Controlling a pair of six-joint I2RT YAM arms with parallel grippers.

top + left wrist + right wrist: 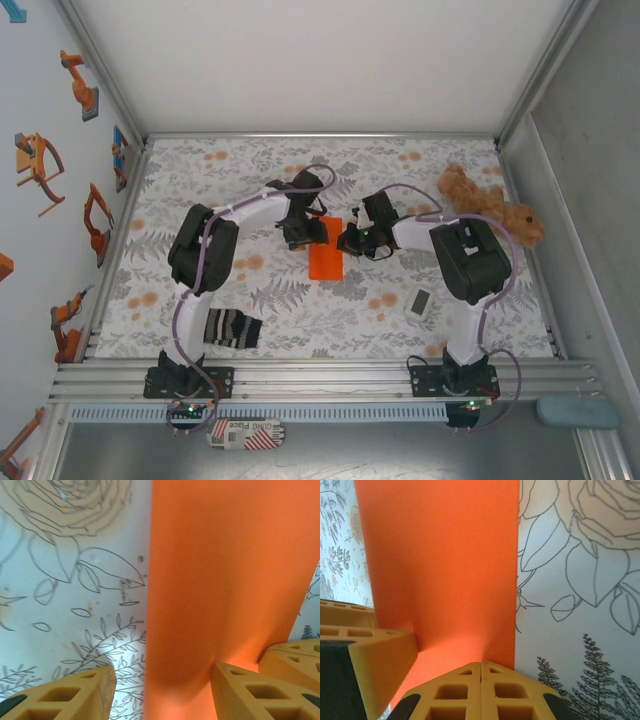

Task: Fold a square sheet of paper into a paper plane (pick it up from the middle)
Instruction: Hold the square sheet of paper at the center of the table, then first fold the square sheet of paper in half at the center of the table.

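Straddling orange paper (325,260) edge, left pincer (162,674) released; right pincer (480,665) clenched on opposite edge.

The paper (225,580) is thin, smooth and matt. The fingers (470,695) are matt plastic, finely ribbed, with moulded cells. The table (200,160) wears a matt printed cloth. The toy (490,212) is fuzzy plush, the sock (232,328) knit, the rails (300,380) brushed metal.
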